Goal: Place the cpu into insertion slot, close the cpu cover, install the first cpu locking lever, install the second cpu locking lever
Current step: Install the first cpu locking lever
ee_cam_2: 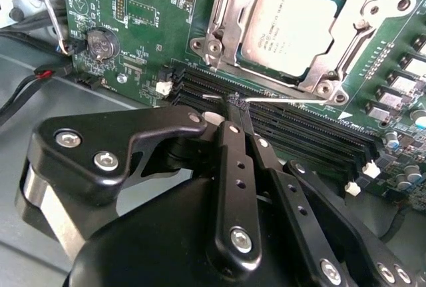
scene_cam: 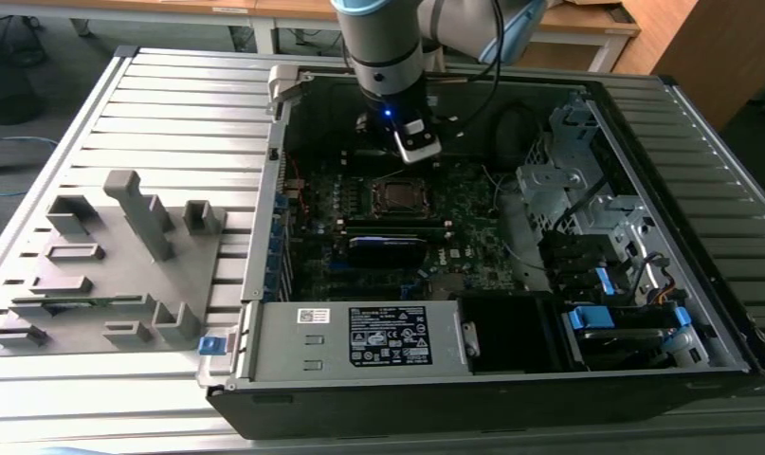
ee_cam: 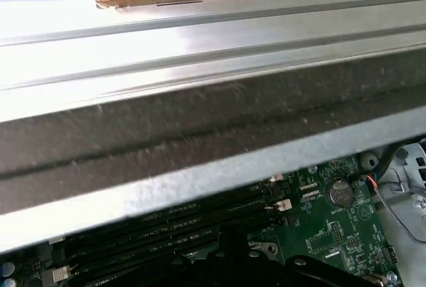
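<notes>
Exterior view, 9 o'clock: grey fixture tray [scene_cam: 98, 289] with upright blocks on the slatted table [scene_cam: 167, 104]. Moving toward centre, open computer case [scene_cam: 483, 398] lying flat, green motherboard [scene_cam: 471, 237] inside. Power supply [scene_cam: 356, 336] at 6 o'clock, against the case's near wall. The insertion slot [scene_cam: 399, 209] sits just above frame centre. The arm [scene_cam: 382, 47] drops in from 12 o'clock, and the gripper [scene_cam: 420, 156] hangs just above the slot, toward 12 o'clock from it and close by. Metal drive cage [scene_cam: 572, 175] at 3 o'clock. Second wrist view: coin battery [ee_cam_2: 101, 42] on the board, then the gripper [ee_cam_2: 234, 102] with its fingers [ee_cam_2: 229, 147] drawn together, gap narrow to none. A thin metal lever rod [ee_cam_2: 299, 103] crosses right at the tips; can't tell if it is actually clamped. Black memory slots [ee_cam_2: 299, 130] run under the rod. Beyond them the cpu [ee_cam_2: 293, 27] is seated in the slot, silver top up, and the cpu cover [ee_cam_2: 225, 24] lies flat around it, framing the chip. First wrist view: the same memory slots [ee_cam: 166, 234] and coin battery [ee_cam: 340, 194] below the case wall.
</notes>
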Action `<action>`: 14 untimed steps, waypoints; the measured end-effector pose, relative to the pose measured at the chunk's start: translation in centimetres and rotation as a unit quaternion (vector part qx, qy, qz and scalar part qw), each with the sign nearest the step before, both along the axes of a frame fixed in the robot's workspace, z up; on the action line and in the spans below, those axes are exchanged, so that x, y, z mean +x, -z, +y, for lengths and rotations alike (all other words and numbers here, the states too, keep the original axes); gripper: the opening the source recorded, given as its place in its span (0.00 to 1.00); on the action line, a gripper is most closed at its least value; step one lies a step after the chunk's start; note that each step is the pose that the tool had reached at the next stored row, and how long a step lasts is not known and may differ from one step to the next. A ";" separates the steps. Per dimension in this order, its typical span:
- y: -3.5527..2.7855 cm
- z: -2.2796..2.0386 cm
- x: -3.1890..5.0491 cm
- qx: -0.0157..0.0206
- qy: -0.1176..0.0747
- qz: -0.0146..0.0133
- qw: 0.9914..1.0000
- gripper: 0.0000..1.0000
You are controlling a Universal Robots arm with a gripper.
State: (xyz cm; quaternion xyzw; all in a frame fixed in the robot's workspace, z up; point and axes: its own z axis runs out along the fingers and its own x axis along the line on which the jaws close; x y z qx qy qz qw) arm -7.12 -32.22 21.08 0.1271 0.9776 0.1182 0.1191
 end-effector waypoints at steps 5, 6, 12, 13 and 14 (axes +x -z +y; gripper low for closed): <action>0.02 0.08 -0.29 0.000 0.000 -0.005 1.000 0.11; 0.03 0.08 -0.32 0.000 0.000 -0.007 1.000 0.11; 0.24 0.08 -0.49 0.000 0.000 -0.019 1.000 0.11; 0.29 0.08 -0.53 0.000 0.000 -0.020 1.000 0.11; 0.33 0.07 -0.58 0.000 0.000 -0.021 1.000 0.11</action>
